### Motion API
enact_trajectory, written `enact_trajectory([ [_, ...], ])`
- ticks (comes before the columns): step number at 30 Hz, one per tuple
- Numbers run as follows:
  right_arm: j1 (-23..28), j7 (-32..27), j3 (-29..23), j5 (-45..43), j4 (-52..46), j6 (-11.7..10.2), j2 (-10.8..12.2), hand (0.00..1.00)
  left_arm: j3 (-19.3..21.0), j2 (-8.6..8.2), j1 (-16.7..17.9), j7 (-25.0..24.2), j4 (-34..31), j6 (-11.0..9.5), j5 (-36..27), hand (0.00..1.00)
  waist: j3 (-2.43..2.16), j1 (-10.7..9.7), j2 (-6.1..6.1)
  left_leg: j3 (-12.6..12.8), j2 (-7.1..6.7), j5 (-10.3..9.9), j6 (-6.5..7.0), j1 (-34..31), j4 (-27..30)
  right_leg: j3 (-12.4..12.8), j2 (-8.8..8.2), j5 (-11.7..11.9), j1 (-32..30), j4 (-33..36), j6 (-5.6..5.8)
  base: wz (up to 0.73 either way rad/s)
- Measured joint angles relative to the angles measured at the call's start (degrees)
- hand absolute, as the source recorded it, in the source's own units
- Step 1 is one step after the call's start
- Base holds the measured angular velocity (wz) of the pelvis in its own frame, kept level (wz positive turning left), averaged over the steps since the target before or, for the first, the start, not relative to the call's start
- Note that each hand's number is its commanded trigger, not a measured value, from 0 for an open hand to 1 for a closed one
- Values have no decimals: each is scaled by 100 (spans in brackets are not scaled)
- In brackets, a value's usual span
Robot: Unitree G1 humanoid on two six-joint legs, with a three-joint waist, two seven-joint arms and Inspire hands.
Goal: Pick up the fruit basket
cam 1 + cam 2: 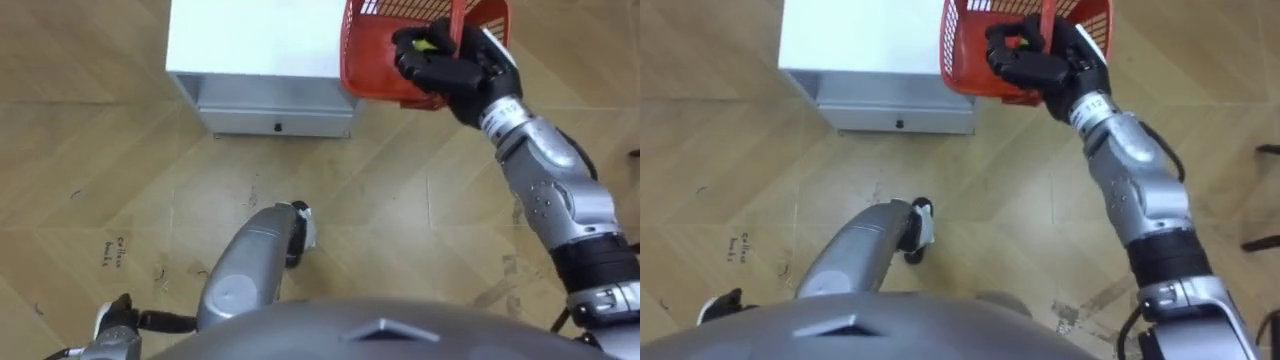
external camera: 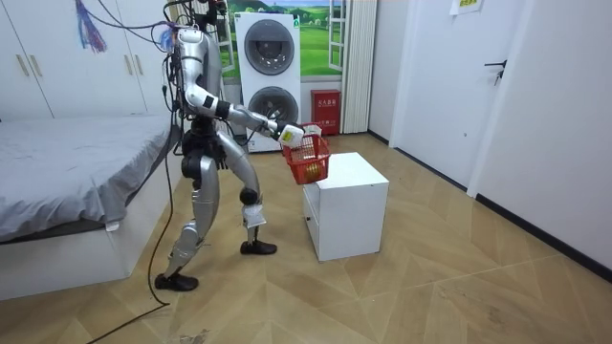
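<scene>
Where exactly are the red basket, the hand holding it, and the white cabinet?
red basket (image 1: 368, 60), left eye view, on its mesh side wall.
right hand (image 1: 445, 68), left eye view, on its curled fingers.
white cabinet (image 1: 250, 35), left eye view, on its bare top.

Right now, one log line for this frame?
right hand: shut on fruit basket | basket: at white cabinet right edge | robot: standing before cabinet

Fruit basket (image 1: 372, 62): red plastic lattice, slight gloss. Right robot hand (image 1: 445, 70), curled round the basket's handle: black shell, matt, looks like plastic. White cabinet (image 1: 255, 40): smooth flat panels, matt finish. Floor (image 1: 120, 180): wood parquet, herringbone, low sheen, scuffed in spots. Bed (image 2: 67, 162): grey cloth cover, soft, matt.
</scene>
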Motion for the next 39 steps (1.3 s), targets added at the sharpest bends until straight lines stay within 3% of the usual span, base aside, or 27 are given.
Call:
enact_trajectory([
  [1,61,28,1,-19,-5,37,8,100,-96,4,-13,-15,-10,-2,5,0,-9,-18,-20,49,155,-48,-9,-19,205,-202,-56,20,81,-67,-38,0],
  [2,145,86,0,-24,-8,45,21,100,-134,2,-8,-40,-10,-11,3,0,-48,56,-10,198,347,-327,158,-29,552,-364,-77,30,205,-111,-48,-12],
  [3,183,132,2,-29,-11,51,39,100,-134,5,-7,-40,3,-20,8,0,-53,125,-11,188,345,-465,192,-24,653,-344,-64,16,253,-73,-76,-31],
  [4,215,206,8,-34,-12,90,86,100,-132,2,-3,-39,31,-56,7,0,-73,162,-12,57,214,-693,273,15,815,-282,-51,-10,219,302,-204,-7],
  [5,205,245,6,-63,-66,91,91,100,-132,-43,-34,-37,38,-89,10,0,-58,116,36,-157,31,-756,334,149,852,-135,-112,276,-101,1259,-192,23],
  [6,253,300,4,-55,-163,90,93,100,-131,-43,-44,-19,33,-147,9,0,-49,-9,134,-171,30,-799,398,329,820,44,-155,860,-438,2242,-120,40],
  [7,278,350,4,-51,-201,89,94,100,-125,-30,-62,15,22,-194,9,0,-46,-41,161,-169,27,-822,430,461,774,162,-164,1242,-590,2665,-85,24],
  [8,281,496,4,-50,-207,84,99,100,-106,-12,-138,46,-2,-242,16,0,-30,-23,277,-186,42,-892,456,741,677,363,-148,2033,-867,3286,-111,-12],
  [9,280,609,6,-67,-209,84,109,100,-95,17,-155,49,10,-258,12,0,-36,39,339,-198,41,-951,501,1038,511,540,-153,2617,-1080,3709,-92,-26],
  [10,270,656,6,-64,-207,84,120,100,-111,31,-191,54,7,-260,15,0,-32,51,369,-206,44,-965,520,1180,412,585,-157,2612,-1197,3868,-72,-18],
  [11,250,726,7,-43,-207,86,157,100,-137,47,-235,71,-7,-301,26,0,-11,70,442,-228,47,-930,574,1460,187,622,-136,2421,-1452,4054,-16,-4],
  [13,272,778,12,-63,-207,88,180,100,-204,33,-243,84,-53,-340,143,0,-13,-1,570,-337,65,-899,546,1864,-112,617,5,2038,-1720,3779,9,9],
  [14,311,777,13,-116,-207,93,178,100,-213,28,-238,94,-109,-334,181,0,-4,-25,633,-372,104,-891,556,2092,-299,659,134,1852,-1834,3345,26,16],
  [16,322,776,24,-125,-207,104,186,100,-242,14,-194,133,-276,-309,200,0,-14,-24,662,-489,145,-867,532,2362,-556,642,314,1697,-1929,2309,18,19],
  [18,321,786,24,-197,-207,104,195,100,-241,-33,-170,134,-346,-302,294,0,-47,9,621,-584,157,-838,506,2589,-810,664,463,1754,-1875,1040,-46,23],
  [19,322,786,33,-232,-210,105,192,100,-241,-60,-162,132,-346,-286,345,0,-65,25,590,-676,160,-854,476,2682,-879,679,587,2161,-1795,345,-145,35],
  [20,349,779,33,-248,-209,111,175,100,-241,-111,-138,132,-349,-248,347,0,-102,20,658,-813,242,-883,429,2777,-972,601,687,2245,-1546,35,-218,30],
  [23,337,849,39,-292,-210,114,155,100,-160,-110,-36,145,-210,-189,351,0,-89,157,679,-954,405,-844,350,3147,-1479,468,856,2402,-1056,-631,-303,12],
  [27,332,832,51,-157,-307,111,137,100,-131,-147,304,121,-207,-101,347,0,-81,312,655,-958,517,-838,331,3558,-1813,343,943,2420,-572,-1121,-332,7],
  [34,315,681,373,-190,-705,86,140,100,-129,-153,325,124,-213,-87,479,0,-79,331,597,-933,574,-800,269,3685,-2049,152,961,2418,-345,-1384,-333,22],
  [39,315,647,463,-191,-702,88,138,100,-130,-155,325,112,-210,-74,510,0,-37,351,541,-930,579,-800,269,3664,-2062,4,949,2419,-304,-1408,-333,16],
])
